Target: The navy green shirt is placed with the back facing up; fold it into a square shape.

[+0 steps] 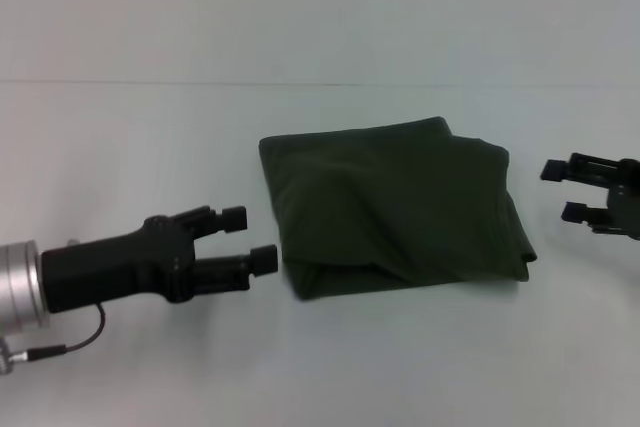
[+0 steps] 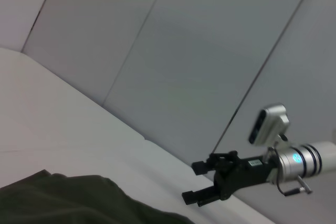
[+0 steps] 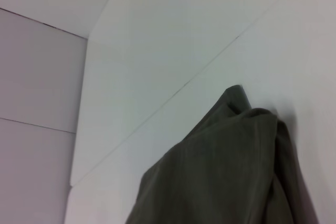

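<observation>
The navy green shirt (image 1: 395, 209) lies folded into a rough square in the middle of the white table, plain side up, with soft wrinkles. It also shows in the left wrist view (image 2: 79, 203) and the right wrist view (image 3: 231, 171). My left gripper (image 1: 250, 239) is open and empty, hovering just left of the shirt's left edge. My right gripper (image 1: 560, 190) is open and empty, a little to the right of the shirt's right edge. The right gripper also shows far off in the left wrist view (image 2: 197, 182).
The white table (image 1: 150, 147) spreads around the shirt on all sides. A pale wall (image 1: 320, 7) stands behind the table's far edge.
</observation>
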`<action>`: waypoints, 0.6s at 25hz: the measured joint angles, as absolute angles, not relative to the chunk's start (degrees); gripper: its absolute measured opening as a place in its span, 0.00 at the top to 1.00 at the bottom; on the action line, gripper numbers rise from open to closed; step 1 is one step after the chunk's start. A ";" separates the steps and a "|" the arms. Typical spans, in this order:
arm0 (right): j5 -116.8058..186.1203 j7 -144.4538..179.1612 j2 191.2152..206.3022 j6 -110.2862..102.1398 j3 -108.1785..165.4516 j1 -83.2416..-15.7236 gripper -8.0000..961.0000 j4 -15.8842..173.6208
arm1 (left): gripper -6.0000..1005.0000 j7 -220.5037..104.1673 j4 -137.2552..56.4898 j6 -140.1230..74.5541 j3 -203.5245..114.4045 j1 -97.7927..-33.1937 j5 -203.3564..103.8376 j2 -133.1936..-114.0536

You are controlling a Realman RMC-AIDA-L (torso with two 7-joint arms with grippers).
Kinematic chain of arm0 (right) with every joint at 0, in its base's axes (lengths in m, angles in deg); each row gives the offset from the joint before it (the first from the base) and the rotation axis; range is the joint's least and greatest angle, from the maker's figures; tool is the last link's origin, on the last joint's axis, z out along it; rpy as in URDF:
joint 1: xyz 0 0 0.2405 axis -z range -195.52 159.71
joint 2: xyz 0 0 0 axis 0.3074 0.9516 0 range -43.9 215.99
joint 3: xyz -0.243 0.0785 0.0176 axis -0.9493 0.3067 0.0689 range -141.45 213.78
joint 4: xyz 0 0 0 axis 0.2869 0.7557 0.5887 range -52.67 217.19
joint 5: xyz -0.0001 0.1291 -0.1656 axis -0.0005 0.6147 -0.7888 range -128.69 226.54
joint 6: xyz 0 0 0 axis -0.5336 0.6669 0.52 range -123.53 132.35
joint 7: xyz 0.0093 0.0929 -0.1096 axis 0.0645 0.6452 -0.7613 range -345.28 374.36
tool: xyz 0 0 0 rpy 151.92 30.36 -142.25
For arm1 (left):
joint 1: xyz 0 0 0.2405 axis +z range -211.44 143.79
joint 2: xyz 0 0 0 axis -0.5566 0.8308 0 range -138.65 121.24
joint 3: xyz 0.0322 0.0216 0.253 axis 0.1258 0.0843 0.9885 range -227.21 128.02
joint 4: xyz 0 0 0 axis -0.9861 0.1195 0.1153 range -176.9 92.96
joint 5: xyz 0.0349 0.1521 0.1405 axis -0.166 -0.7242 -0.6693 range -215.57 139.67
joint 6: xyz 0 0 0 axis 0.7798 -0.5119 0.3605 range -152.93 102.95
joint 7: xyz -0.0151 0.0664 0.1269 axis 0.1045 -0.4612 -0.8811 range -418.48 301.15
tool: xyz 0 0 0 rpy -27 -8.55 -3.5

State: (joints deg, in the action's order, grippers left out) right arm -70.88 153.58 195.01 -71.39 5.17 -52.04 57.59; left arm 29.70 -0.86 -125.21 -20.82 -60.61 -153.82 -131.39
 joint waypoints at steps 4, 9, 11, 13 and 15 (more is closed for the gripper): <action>-72.01 153.58 195.99 -66.97 3.28 -54.89 0.07 59.58 | 0.06 25.63 -0.82 -125.70 -20.94 -59.16 -153.86 -132.08; -72.12 153.09 197.69 -61.94 2.06 -56.43 0.07 59.79 | 0.06 24.61 -1.06 -125.74 -20.90 -58.76 -153.88 -132.35; -72.04 152.89 198.28 -60.81 1.91 -56.71 0.07 59.61 | 0.06 24.56 -1.09 -125.51 -20.89 -58.73 -153.88 -132.36; -71.90 152.67 198.73 -60.18 1.91 -57.00 0.07 59.38 | 0.06 24.55 -1.08 -125.41 -20.73 -58.76 -153.88 -132.37; -71.85 152.28 198.95 -59.58 1.96 -57.45 0.07 59.48 | 0.06 24.53 -1.04 -125.31 -20.60 -58.83 -153.88 -132.37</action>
